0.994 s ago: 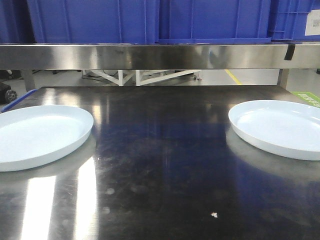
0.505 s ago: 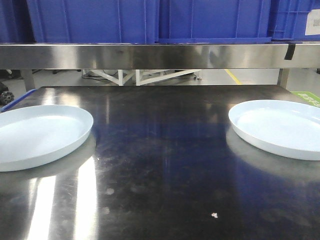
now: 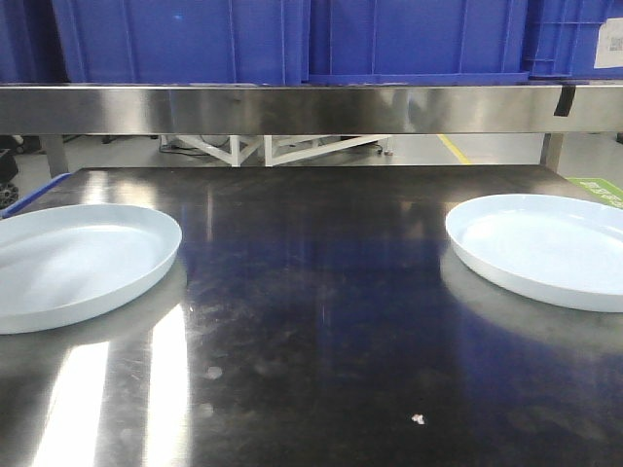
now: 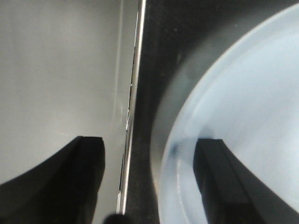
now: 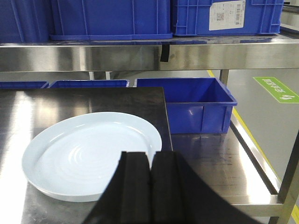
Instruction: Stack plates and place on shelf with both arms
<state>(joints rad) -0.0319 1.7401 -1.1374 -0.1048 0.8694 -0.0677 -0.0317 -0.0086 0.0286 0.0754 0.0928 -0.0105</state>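
Two pale bluish-white glossy round plates, the left plate (image 3: 78, 263) and the right plate (image 3: 545, 248), lie well apart on the dark reflective steel desk (image 3: 311, 321), below the brushed stainless-steel shelf (image 3: 311, 107). The left plate sits near the desk's edge, so a pinch on its slick low rim could slip or lever it off. Only the left wrist view shows the left fingers (image 4: 86, 170) spread wide astride that rim, holding nothing; only the right wrist view shows the right fingers (image 5: 135, 186) pressed together, empty, beside their plate.
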